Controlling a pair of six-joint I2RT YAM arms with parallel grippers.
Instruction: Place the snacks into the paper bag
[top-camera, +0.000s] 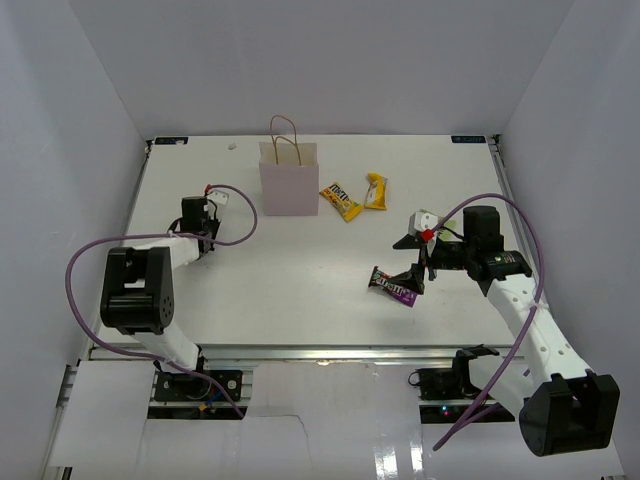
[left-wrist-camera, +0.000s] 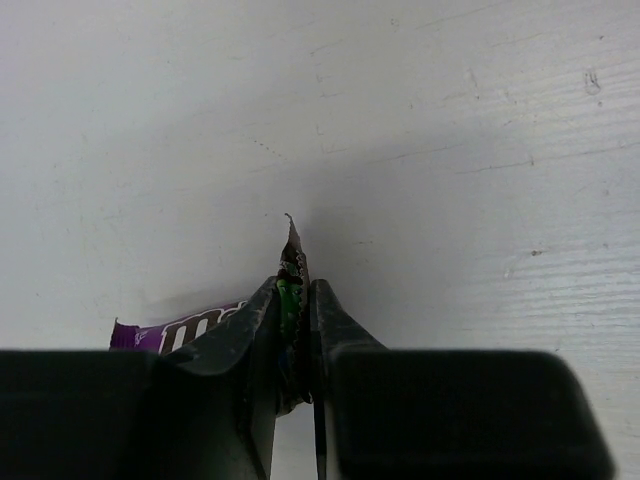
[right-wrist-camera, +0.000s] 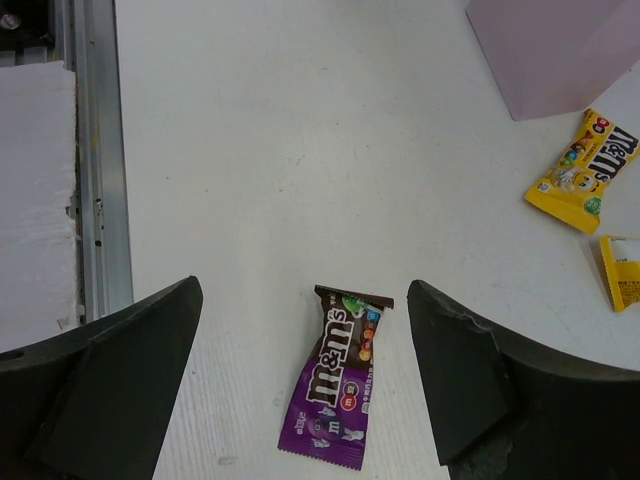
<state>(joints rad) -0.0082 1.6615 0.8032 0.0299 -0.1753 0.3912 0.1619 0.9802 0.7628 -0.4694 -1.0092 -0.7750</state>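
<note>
In the left tool stands a clamped, crinkly, pointed purple packet.

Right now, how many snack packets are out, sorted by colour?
yellow packet: 1
yellow-orange packet: 1
purple packet in front of the open right gripper, plus second purple packet pinched in the left gripper: 2
green packet, partly hidden by the right gripper: 1
Total: 5
</note>
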